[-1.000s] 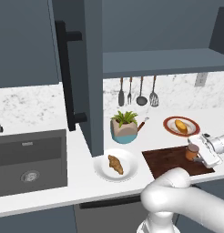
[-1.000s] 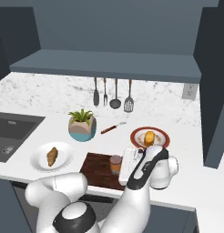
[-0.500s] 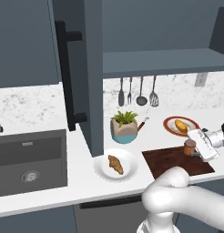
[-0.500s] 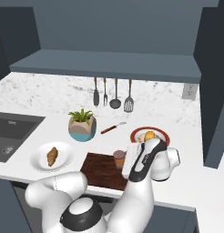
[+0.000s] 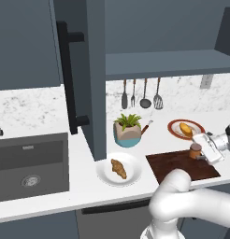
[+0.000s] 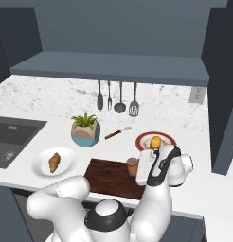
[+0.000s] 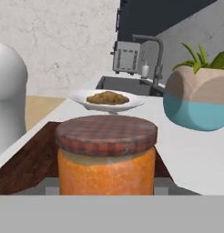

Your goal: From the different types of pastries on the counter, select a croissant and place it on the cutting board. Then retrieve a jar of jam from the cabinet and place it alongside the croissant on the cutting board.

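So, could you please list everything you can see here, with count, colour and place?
jam jar: one, orange with a darker checked lid, standing on the board's right part
board: one, dark reddish-brown, on the counter's front edge
croissant: one, golden-brown, on the white plate, left of the board
white plate: one, between sink and board
bun: one, yellow-orange, on the red-rimmed plate behind the board
red-rimmed plate: one
plant pot: one, teal and tan, behind the white plate
utensils: four, dark, hanging on the wall
sink: one, dark grey, far left
cabinet: dark blue-grey, door open
counter: white, speckled
tool: one, between the plant pot and the red-rimmed plate
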Controlling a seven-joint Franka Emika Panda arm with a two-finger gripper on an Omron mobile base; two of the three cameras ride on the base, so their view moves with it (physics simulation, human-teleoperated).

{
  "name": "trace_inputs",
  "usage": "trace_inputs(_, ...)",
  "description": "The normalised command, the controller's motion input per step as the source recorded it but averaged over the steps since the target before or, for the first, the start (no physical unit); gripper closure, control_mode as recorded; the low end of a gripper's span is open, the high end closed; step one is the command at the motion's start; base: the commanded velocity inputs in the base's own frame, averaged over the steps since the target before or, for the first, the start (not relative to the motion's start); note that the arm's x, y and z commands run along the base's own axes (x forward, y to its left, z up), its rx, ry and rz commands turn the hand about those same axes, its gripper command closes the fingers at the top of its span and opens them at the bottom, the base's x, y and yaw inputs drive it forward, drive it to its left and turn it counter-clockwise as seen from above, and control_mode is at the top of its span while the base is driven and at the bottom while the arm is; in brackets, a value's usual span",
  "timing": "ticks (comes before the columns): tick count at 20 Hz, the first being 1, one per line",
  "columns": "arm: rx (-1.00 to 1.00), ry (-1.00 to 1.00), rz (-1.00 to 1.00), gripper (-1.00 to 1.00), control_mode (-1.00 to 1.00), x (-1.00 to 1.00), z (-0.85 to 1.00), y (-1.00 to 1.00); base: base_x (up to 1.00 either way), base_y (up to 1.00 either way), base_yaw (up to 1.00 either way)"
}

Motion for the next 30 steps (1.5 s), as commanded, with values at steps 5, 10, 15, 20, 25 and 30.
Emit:
trace_inputs(5, 0.0, 0.0, 0.02, 1.0, -1.0, 0.03, -0.41, -0.2, 0.0, 0.0, 0.0)
trace_inputs(10, 0.0, 0.0, 0.0, 1.0, -1.0, 0.0, -0.4, -0.19, 0.0, 0.0, 0.0)
trace_inputs(15, -0.01, 0.0, 0.0, 1.0, -1.0, 0.0, -0.4, -0.15, 0.0, 0.0, 0.0)
trace_inputs(20, -0.01, 0.0, 0.0, -1.0, -1.0, 0.0, -0.37, -0.12, 0.0, 0.0, 0.0)
trace_inputs(25, -0.01, 0.0, 0.0, -1.0, -1.0, 0.0, -0.04, -0.07, 0.0, 0.0, 0.0)
trace_inputs(30, 0.0, 0.0, 0.0, -1.0, -1.0, 0.12, 0.0, -0.33, 0.0, 0.0, 0.0)
